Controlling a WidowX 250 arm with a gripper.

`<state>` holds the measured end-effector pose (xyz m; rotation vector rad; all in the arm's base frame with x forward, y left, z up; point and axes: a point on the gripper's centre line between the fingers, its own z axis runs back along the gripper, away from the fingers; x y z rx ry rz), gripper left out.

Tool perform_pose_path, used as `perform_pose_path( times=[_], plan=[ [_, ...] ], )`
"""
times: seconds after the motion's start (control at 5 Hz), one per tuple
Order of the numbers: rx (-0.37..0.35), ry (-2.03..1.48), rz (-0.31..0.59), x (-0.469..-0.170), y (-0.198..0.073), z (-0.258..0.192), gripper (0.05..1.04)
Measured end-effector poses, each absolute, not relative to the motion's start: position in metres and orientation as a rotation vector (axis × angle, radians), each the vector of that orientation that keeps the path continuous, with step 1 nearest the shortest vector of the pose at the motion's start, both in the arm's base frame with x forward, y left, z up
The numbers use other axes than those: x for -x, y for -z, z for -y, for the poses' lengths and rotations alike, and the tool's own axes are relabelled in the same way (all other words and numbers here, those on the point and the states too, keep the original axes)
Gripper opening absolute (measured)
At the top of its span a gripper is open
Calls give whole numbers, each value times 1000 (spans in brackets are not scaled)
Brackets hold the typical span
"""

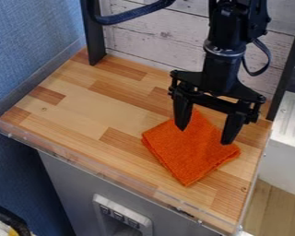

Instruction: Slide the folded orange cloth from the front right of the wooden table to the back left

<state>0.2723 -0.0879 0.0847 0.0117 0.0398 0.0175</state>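
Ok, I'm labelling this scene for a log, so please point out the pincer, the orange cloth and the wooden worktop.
Pincer (204, 136): camera view, midway between its fingertips.
Orange cloth (188, 160): camera view, middle of its upper face.
Wooden worktop (110, 109): camera view, bare wood, picture-left of the cloth.

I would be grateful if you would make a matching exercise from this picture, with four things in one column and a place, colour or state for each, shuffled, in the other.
Things
1. Cloth
2. Hand
3. Textured wall
4. Thin edging strip

Descriptions
A. Blue, at the left of the picture
B. See-through, along the near side of the wooden surface
C. Orange, lying on the wood
D. Open and black, pointing down

Right pairs: 1-C, 2-D, 3-A, 4-B
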Motion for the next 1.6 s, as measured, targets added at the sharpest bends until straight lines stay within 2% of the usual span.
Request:
perform_pose_path(
  times=[0.6,0.8,1.2,1.4,1.6],
  plan=[
    [-6,-386,-14,-279,-84,81,998],
    [5,-539,6,-283,-85,80,955],
    [-3,-786,16,-285,-58,78,370],
    [-8,-870,14,-281,-43,76,155],
    [-12,-926,14,-277,-30,74,66]
  ],
)
